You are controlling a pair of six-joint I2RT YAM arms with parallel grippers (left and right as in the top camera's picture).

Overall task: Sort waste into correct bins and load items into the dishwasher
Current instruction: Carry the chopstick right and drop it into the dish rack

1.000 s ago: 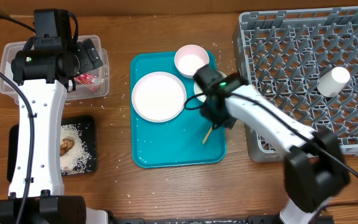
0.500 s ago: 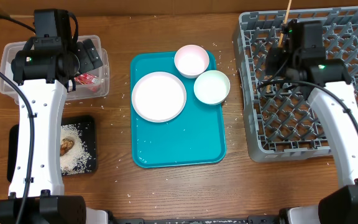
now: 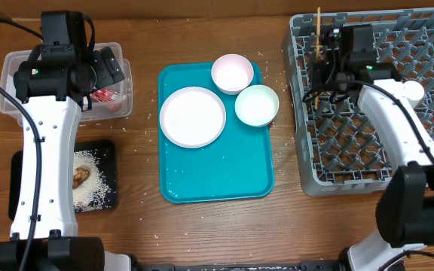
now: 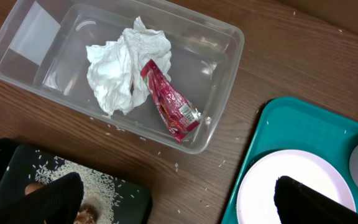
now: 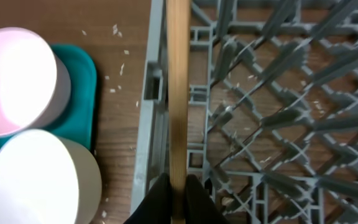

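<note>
Both jaws of the right gripper point(image 5: 178, 190) pinched a thin wooden stick point(image 5: 178, 93) over the left edge of the grey dish rack point(image 3: 428, 150). The left gripper point(image 4: 176, 199) hung with jaws spread wide over the clear tub point(image 4: 225, 43) on the worktop. The tub contained the crumpled napkin point(image 4: 120, 68) and the red wrapper point(image 4: 169, 102).

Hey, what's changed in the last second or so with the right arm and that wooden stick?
The right gripper, holding the thin wooden stick, swung from above the teal tray over to the grey dish rack, carrying the stick off the tray. The stick is now between its fingers beside the rack's left wall. The left gripper, white plate, pink bowl and green bowl stayed put.
</note>
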